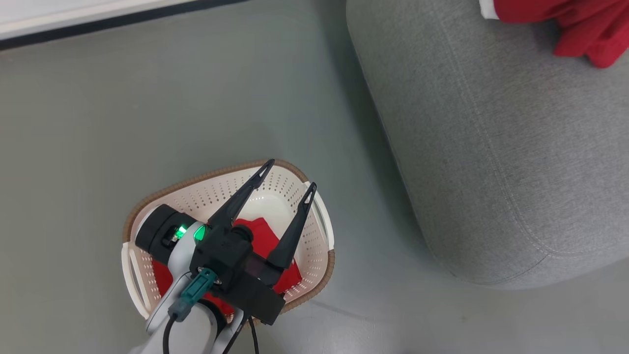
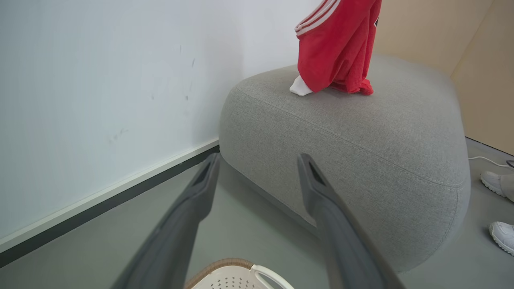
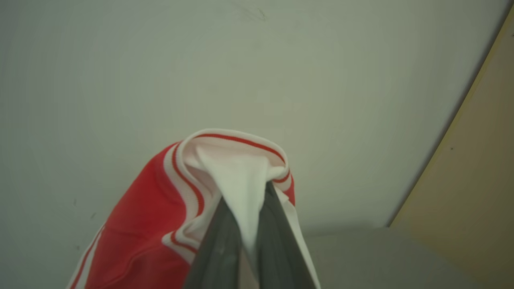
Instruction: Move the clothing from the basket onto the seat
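Observation:
My left gripper [image 1: 291, 174] hovers open over the cream basket [image 1: 314, 246], nothing between its fingers. A plain red piece [image 1: 265, 236] lies in the basket, partly hidden by the gripper. In the left wrist view the open left gripper [image 2: 258, 160] points at the grey seat [image 2: 361, 132], with the basket rim [image 2: 233, 267] below. A red jersey [image 2: 337, 44] with white stripes hangs down, its lower end resting on the seat. My right gripper [image 3: 247, 196] is shut on the jersey [image 3: 140, 224] at its white lining. The jersey [image 1: 580, 24] hangs over the seat's [image 1: 491, 147] top.
The basket stands on grey floor [image 1: 172, 123] left of the seat. A white wall with a dark baseboard [image 2: 108, 200] runs behind. A person's white shoes [image 2: 494, 182] are on the floor beside the seat's right side, near a white cable [image 2: 484, 159].

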Controlling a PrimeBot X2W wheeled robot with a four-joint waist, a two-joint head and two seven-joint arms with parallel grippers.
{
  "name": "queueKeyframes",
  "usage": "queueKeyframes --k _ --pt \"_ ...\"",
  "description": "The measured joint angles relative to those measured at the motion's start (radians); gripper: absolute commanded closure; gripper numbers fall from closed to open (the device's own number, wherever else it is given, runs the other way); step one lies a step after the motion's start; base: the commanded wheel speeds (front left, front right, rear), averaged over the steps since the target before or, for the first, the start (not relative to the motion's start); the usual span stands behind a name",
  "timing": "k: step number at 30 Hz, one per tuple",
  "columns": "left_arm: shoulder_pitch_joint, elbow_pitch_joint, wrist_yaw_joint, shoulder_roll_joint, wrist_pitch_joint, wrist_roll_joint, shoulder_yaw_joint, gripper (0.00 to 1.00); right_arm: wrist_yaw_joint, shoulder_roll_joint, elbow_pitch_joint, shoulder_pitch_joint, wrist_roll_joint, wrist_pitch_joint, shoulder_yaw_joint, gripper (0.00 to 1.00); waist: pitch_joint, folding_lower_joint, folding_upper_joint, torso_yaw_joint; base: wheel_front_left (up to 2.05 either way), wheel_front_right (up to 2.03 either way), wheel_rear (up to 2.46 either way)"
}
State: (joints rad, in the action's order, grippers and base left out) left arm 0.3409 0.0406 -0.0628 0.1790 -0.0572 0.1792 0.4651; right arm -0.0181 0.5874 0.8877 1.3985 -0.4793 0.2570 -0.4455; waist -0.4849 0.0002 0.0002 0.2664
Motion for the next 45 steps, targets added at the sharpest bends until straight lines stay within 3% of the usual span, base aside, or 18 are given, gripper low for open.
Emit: queueKeyframes --k 7,11,23,25,27,28,29,45 --pt "0.01 0.0 -0.008 0.001 0.012 -0.005 0.006 0.0 0.036 -0.081 0.131 -0.114 -0.051 0.0 0.021 1.0 -0.042 0.0 0.0 -0.013 0.0 0.0 0.0" --pt "0.015 0.002 -0.008 0.006 0.012 -0.005 0.002 0.0 0.037 -0.132 0.187 -0.152 -0.084 0.0 0.03 1.0 -0.054 -0.0001 -0.0001 -0.021 0.0 0.0 0.0" --pt "0.023 0.004 -0.006 0.007 0.012 -0.005 -0.004 0.0 0.03 -0.191 0.284 -0.204 -0.101 0.0 0.035 1.0 -0.07 -0.0002 -0.0001 -0.033 0.0 0.0 0.0" --pt "0.023 0.004 0.001 0.007 0.012 -0.005 -0.007 0.0 0.025 -0.193 0.286 -0.207 -0.099 0.0 0.028 0.82 -0.071 -0.0001 -0.0001 -0.032 0.0 0.0 0.0" --pt "0.023 0.004 0.002 0.009 0.011 -0.005 -0.012 0.0 0.018 -0.198 0.286 -0.207 -0.093 0.0 0.022 0.55 -0.071 -0.0001 -0.0001 -0.031 0.0 0.0 0.0" --pt "0.023 0.004 0.003 0.012 0.011 -0.005 -0.018 0.0 0.016 -0.203 0.287 -0.207 -0.092 0.0 0.02 0.05 -0.07 -0.0001 -0.0001 -0.03 0.0 0.0 0.0" --pt "0.023 0.004 0.005 0.014 0.01 -0.005 -0.024 0.0 0.016 -0.21 0.288 -0.207 -0.091 0.0 0.017 0.0 -0.069 -0.0001 -0.0001 -0.027 0.0 0.0 0.0" --pt "0.015 -0.04 0.021 0.02 -0.025 0.006 -0.05 0.0 -0.035 -0.253 0.245 -0.304 -0.039 0.0 -0.02 0.0 -0.002 -0.0002 -0.0001 0.022 0.0 0.0 0.0"
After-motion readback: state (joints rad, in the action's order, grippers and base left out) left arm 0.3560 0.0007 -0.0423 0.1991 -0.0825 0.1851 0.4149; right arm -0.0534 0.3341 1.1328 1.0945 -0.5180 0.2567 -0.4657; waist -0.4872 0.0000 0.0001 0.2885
